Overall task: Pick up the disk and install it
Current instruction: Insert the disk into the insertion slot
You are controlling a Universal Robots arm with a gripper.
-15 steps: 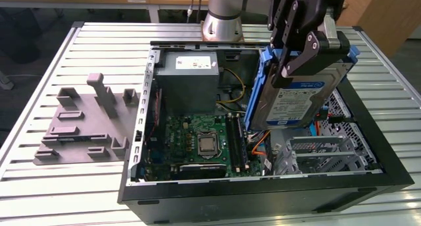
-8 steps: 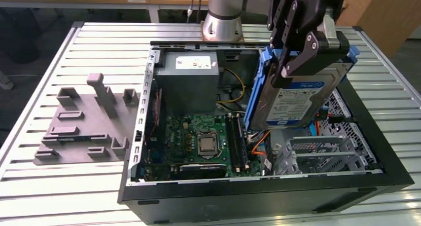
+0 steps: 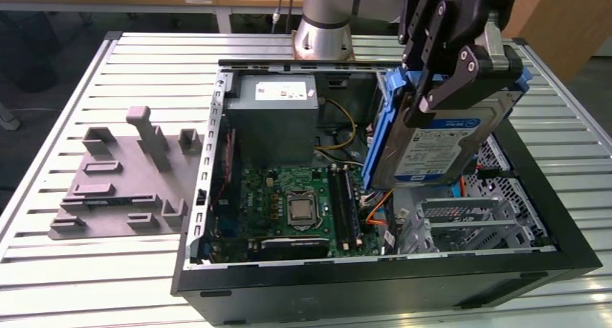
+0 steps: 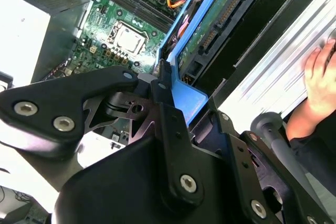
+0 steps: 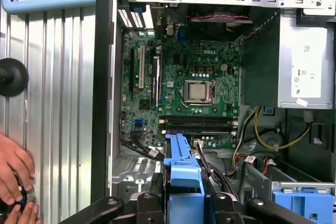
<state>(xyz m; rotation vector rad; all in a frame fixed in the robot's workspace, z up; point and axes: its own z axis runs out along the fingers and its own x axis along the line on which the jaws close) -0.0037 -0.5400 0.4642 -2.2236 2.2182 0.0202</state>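
Fingers (image 3: 449, 74) pinch the disk (image 3: 432, 145) tight by its flat faces, holding it tilted above the open computer (image 3: 383, 292).

A slatted aluminium table (image 3: 57, 271) carries everything here. An open black computer case (image 3: 383, 292) lies on its side across the middle, reaching toward the table's edge on the exterior view's right. Between the case and the table's edge on the exterior view's left sits a flat grey fixture plate (image 3: 120, 192) with raised blocks, just beside the case. The arm's silver base (image 3: 323, 34) stands at the far edge. In the first wrist view, a person's hand (image 5: 13, 174) rests on the slats near a round black knob (image 5: 10, 77).
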